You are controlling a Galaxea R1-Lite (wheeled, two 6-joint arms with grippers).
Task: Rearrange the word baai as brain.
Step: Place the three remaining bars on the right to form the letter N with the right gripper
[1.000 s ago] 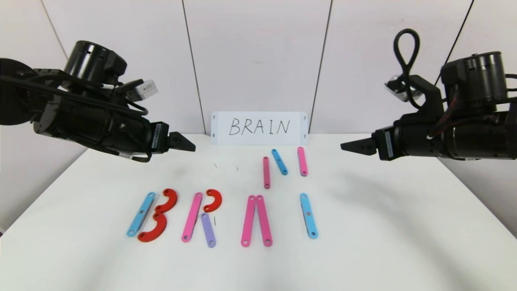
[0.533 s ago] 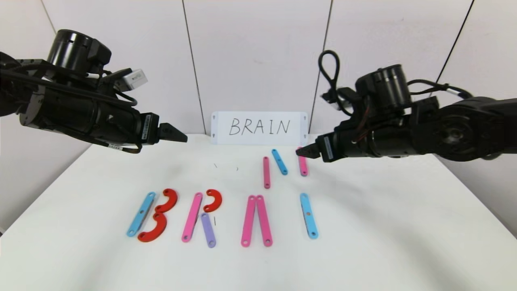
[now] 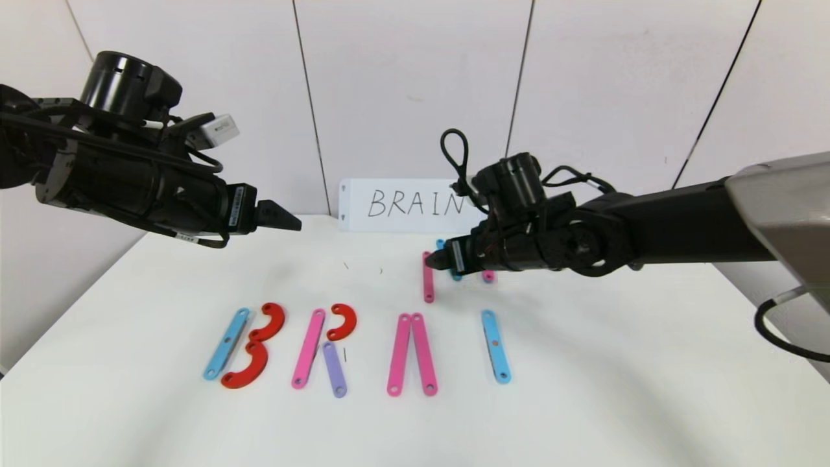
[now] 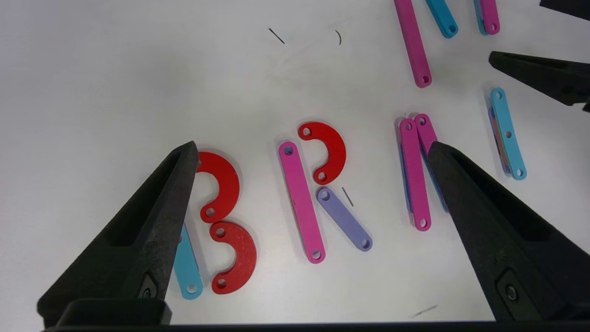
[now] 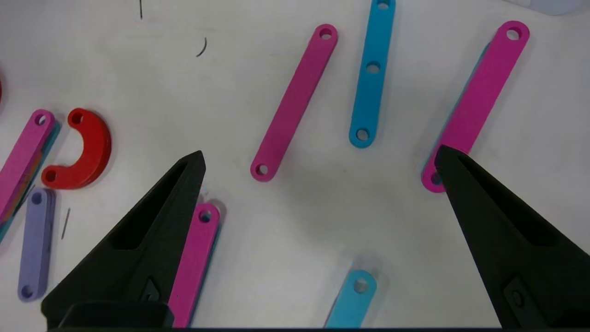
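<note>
The word lies in a row on the white table (image 3: pixel 583 363). It starts with a light-blue strip (image 3: pixel 226 343) and two red arcs (image 3: pixel 269 322). Then come a pink strip (image 3: pixel 308 347), a red arc (image 3: pixel 343 322) and a purple strip (image 3: pixel 334 369). Two pink strips (image 3: pixel 400 353) meet at the top, and a single light-blue strip (image 3: pixel 495 346) ends the row. Behind the row lie a pink strip (image 5: pixel 295 101), a light-blue strip (image 5: pixel 372 74) and another pink strip (image 5: pixel 479 97). My right gripper (image 3: pixel 433 261) hovers open and empty over these three; it also shows in the right wrist view (image 5: pixel 319 152). My left gripper (image 3: pixel 292 222) is open and empty, held high at the back left; it also shows in the left wrist view (image 4: pixel 312 145).
A white card (image 3: pixel 415 205) with handwritten "BRAIN" stands against the back wall. The right arm stretches in from the right across the back of the table. Bare table surface lies in front of the word and to the right of the last blue strip.
My right arm has swung in from the far right, and its gripper now hangs over the three back strips. My left gripper has drawn back slightly to the left. No piece has moved.
</note>
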